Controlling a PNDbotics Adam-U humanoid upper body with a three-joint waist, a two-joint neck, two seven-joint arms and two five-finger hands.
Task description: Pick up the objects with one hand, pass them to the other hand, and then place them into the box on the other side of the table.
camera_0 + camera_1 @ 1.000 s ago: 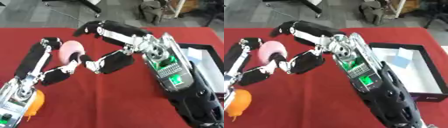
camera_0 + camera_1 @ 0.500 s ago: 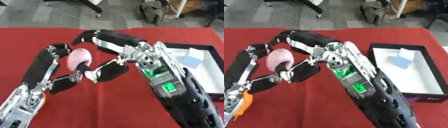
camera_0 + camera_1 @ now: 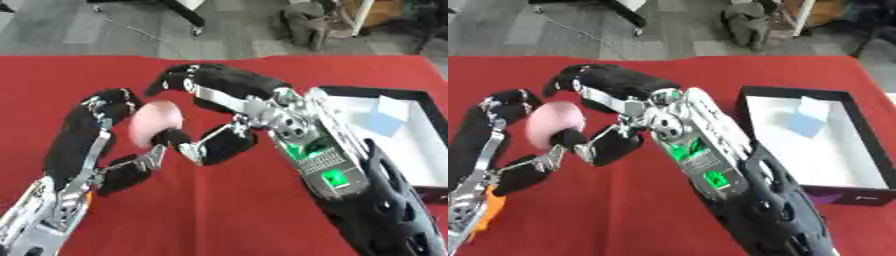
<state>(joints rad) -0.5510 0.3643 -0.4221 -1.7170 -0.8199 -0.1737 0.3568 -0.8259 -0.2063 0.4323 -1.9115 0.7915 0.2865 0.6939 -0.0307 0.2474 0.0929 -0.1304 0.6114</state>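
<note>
left hand curled round pink ball above red table. right hand arched over it, fingers bent, grip unclear. black box well right.

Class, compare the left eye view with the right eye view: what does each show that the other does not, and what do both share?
Only the left eye view: nothing of the task's things that the right eye view lacks; it cuts off the box's right side.

Only the right eye view: the whole black box, with its right wall and near right corner, and an orange thing at the lower left.

Both: the left robot hand holding a pink object above the red table, the right robot hand closing around it, and a pale blue item inside the box.
</note>
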